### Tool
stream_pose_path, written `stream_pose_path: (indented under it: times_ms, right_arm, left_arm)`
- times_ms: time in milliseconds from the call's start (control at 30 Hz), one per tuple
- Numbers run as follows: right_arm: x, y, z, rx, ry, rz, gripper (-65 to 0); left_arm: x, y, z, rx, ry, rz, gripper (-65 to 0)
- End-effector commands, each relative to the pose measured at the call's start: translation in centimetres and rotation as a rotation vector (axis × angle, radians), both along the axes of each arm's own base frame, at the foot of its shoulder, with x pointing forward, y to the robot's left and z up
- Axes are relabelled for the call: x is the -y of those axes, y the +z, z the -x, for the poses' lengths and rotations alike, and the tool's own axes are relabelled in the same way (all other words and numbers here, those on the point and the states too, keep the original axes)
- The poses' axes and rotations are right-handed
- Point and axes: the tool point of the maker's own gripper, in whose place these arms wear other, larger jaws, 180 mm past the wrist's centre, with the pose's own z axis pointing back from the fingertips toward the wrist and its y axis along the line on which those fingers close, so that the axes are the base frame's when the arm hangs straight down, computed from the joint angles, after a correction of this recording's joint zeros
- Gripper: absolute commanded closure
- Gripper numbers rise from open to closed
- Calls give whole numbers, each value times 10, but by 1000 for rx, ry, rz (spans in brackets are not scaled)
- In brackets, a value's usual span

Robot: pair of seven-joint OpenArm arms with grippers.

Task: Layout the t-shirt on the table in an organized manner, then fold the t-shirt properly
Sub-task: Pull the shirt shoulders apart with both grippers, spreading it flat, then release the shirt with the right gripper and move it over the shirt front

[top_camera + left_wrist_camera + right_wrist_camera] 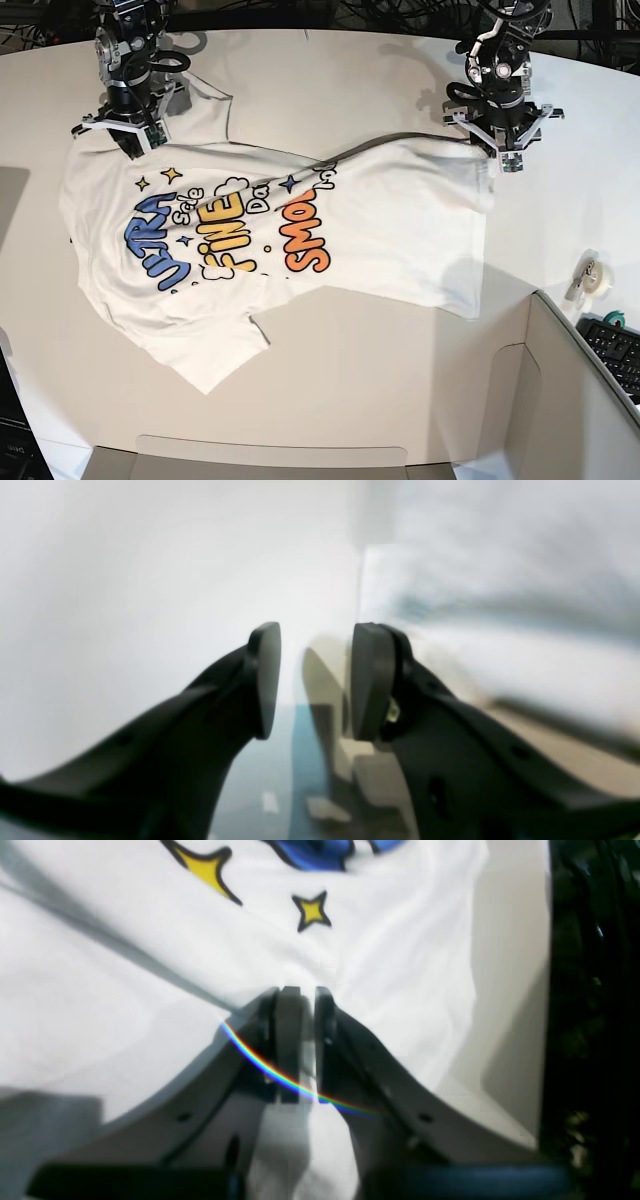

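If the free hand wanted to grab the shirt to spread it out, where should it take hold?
Probably the hem corner of the t-shirt just below the left hand, coming straight down from above. The cloth is raised off the table there, and the right hand already pinches the opposite end.

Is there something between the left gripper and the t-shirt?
Nothing visible. The left gripper stands open right at the t-shirt corner, with only bare table around it. The right gripper is shut on the t-shirt at the other end.
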Motion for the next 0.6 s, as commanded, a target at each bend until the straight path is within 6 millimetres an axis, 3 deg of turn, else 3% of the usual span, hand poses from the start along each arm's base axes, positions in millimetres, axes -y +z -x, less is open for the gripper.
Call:
stream_pose_path:
  times_ms: [0,167,233,333,433,567]
  right_arm:
    - [12,-13,16,-89,-36,18,-52]
    - [21,-8,12,-72,-57,29,-52]
    - [22,-7,10,-69,-56,30,-52]
    - [20,-6,9,-65,-52,29,-52]
    - [18,-4,5,-56,-48,27,-52]
    - [17,-1,2,-45,-44,24,-52]
  left_arm:
    - [-5,3,2,0,-5,-26,-211]
    - [-13,9,0,13,2,-63,-211]
    - [-27,16,-2,32,38,-77,-211]
    - [-32,30,-3,69,53,-76,-211]
    - [-18,44,-5,92,-12,-47,-212]
    - [0,49,-2,62,-109,-10,-211]
